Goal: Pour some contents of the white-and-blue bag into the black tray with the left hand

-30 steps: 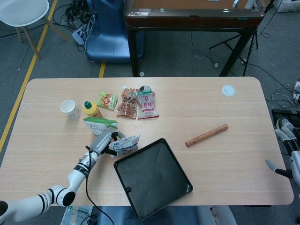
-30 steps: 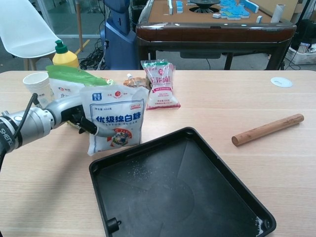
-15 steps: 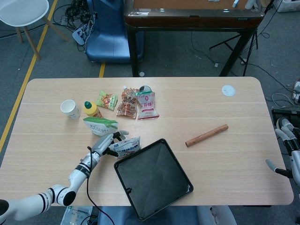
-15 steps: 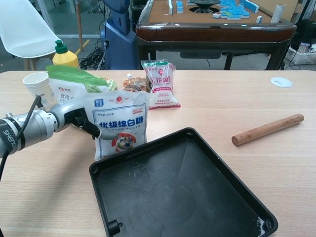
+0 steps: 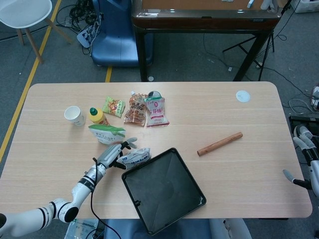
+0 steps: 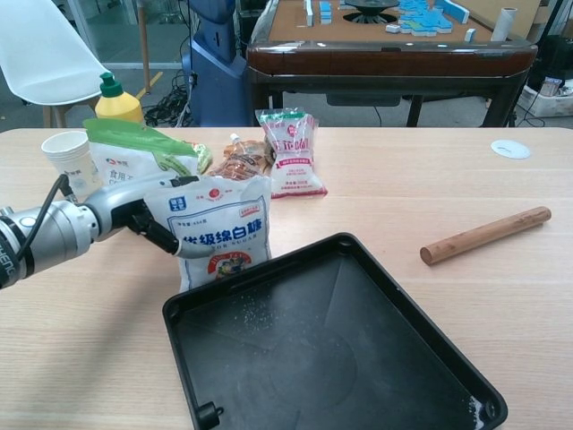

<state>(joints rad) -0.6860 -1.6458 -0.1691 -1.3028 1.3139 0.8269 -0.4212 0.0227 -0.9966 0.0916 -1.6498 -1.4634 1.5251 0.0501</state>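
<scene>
Two things matter nearest the robot: the black tray [image 6: 331,349], lying flat at the table's front edge with a light scatter of white grains on its floor, and the white-and-blue bag [image 6: 219,228] standing just behind the tray's rear-left corner. The left hand [image 6: 143,210] has opened at the bag's left side, fingers straightened and letting go; from the head view the bag [image 5: 133,157] leans slightly toward the tray [image 5: 164,189].

For a clean pour, the bag's open mouth should be carried over the tray's interior before the wrist rolls, not tipped from where it stands now, or grains will probably land on the rim or the table. A slow, shallow tilt suits "some" of the contents; the soft pouch may buckle under a tight grip and release a rush. Whether the top is fully open cannot be made out from either camera.

Farther back sit a green-and-white bag [image 6: 134,148], a paper cup [image 6: 70,154], a yellow bottle [image 6: 116,97] and a pink-and-white packet [image 6: 291,152]. A wooden rolling pin [image 6: 485,235] lies well to the right. The right hand [image 5: 301,144] rests off the table edge, its fingers spread open.
</scene>
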